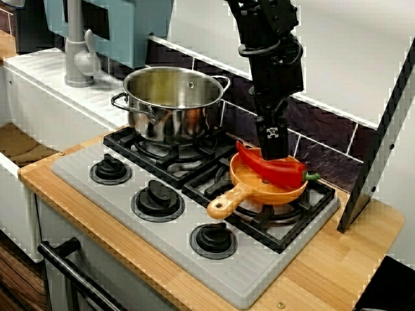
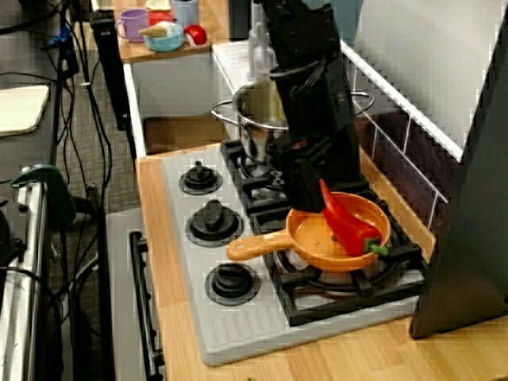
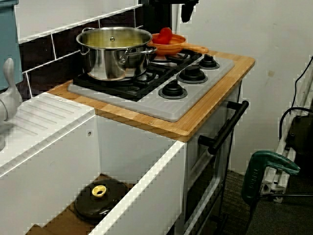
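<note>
The front view looks down from close by, across the knobs, at the stove (image 1: 162,241) and the tiled wall (image 1: 324,129). The raised side view stands farther back and takes in the floor (image 2: 95,159). The sink-end view looks low along the kitchen counter. All three views share the steel pot (image 1: 172,103) and the orange pan (image 1: 259,188).

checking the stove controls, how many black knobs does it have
3, in a row along the stove's front edge: one knob before the steel pot, one in the middle, one by the orange pan's handle. None looks hidden.
</note>
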You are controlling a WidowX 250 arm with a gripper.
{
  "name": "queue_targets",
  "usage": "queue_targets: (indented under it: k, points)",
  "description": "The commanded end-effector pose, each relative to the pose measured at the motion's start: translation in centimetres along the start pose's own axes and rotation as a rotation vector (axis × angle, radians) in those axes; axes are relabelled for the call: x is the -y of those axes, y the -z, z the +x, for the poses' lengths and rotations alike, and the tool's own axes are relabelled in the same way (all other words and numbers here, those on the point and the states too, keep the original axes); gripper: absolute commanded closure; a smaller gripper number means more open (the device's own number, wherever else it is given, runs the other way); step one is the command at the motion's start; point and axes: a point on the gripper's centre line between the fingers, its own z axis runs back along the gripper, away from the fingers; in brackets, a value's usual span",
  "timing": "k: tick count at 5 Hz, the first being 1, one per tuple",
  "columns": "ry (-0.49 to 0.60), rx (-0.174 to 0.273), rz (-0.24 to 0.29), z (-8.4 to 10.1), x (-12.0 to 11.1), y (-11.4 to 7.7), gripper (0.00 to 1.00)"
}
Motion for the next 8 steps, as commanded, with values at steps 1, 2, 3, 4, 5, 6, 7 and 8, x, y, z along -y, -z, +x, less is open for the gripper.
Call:
queue_targets:
  k: [1,2,3,4,5,6,7,8]
  points:
    - [-0.003,0.069,0.049,1.0,-0.1,-1.0,0.0]
    - [-0.006,0.06,0.057,1.3,-0.4,-0.2,0.0]
    - [-0.014,0.056,0.062,1.3,-0.7,0.2,0.0]
    - [-0.024,0.053,0.056,1.3,-0.9,0.4,0.0]
    - [-0.024,0.047,0.057,1.3,-0.9,0.5,0.0]
    - [-0.02,0.041,0.058,1.2,-1.0,0.8,0.0]
    - [-0.022,0.04,0.059,0.9,-0.9,1.1,0.0]
    - [-0.021,0.027,0.051,0.8,-1.0,1.4,0.0]
